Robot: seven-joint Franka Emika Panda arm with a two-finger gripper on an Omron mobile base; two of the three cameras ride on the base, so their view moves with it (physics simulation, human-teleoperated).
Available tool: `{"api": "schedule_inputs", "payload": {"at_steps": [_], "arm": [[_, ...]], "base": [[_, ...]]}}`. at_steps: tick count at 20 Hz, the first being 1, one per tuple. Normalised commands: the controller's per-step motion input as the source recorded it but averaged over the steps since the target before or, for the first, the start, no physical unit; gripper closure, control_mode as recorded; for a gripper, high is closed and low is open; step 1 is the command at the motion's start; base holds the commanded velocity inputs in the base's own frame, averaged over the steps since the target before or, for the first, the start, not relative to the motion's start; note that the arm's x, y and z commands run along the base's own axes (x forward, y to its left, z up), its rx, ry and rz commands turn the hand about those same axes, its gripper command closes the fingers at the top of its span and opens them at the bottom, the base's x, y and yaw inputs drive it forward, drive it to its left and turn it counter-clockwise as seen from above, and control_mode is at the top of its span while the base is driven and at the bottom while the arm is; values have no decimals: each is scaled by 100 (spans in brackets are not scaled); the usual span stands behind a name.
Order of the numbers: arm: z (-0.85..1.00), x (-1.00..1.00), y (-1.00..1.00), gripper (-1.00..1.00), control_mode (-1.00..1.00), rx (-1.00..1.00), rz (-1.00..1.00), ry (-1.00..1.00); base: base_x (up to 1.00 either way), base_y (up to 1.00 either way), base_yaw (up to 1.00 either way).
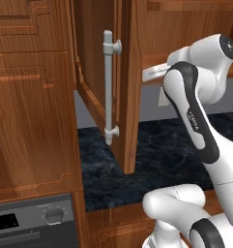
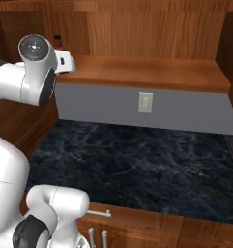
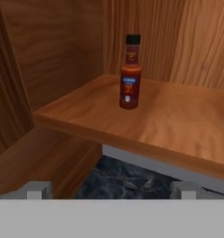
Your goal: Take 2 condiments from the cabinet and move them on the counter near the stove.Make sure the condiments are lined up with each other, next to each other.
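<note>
One condiment, a dark red sauce bottle (image 3: 130, 74) with a black cap, stands upright on the cabinet's plank shelf (image 3: 178, 125), near its left back corner. My gripper (image 3: 111, 190) is open and empty, a short way in front of the bottle and level with the shelf edge; both fingertips (image 3: 36, 189) stand wide apart. From the right base view the white hand (image 2: 65, 63) sits at the shelf's left end, with the bottle's cap (image 2: 57, 41) just behind it. The dark marbled counter (image 2: 137, 160) lies below. The stove's edge is in view at the counter's right end.
The cabinet door (image 1: 130, 97) stands open toward me, its grey bar handle (image 1: 108, 87) left of the arm. A wall outlet (image 2: 145, 102) sits under the shelf. A dark appliance panel with a knob (image 1: 52, 215) is at the lower left.
</note>
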Motion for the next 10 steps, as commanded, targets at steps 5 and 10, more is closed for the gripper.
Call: {"api": "schedule_inputs", "payload": {"at_steps": [5,10], "arm": [[14,26,12,-100,-100,0,3,-1],[1,30,12,-100,-100,0,1,-6]], "base": [[0,0,0],[0,0,0]]}}
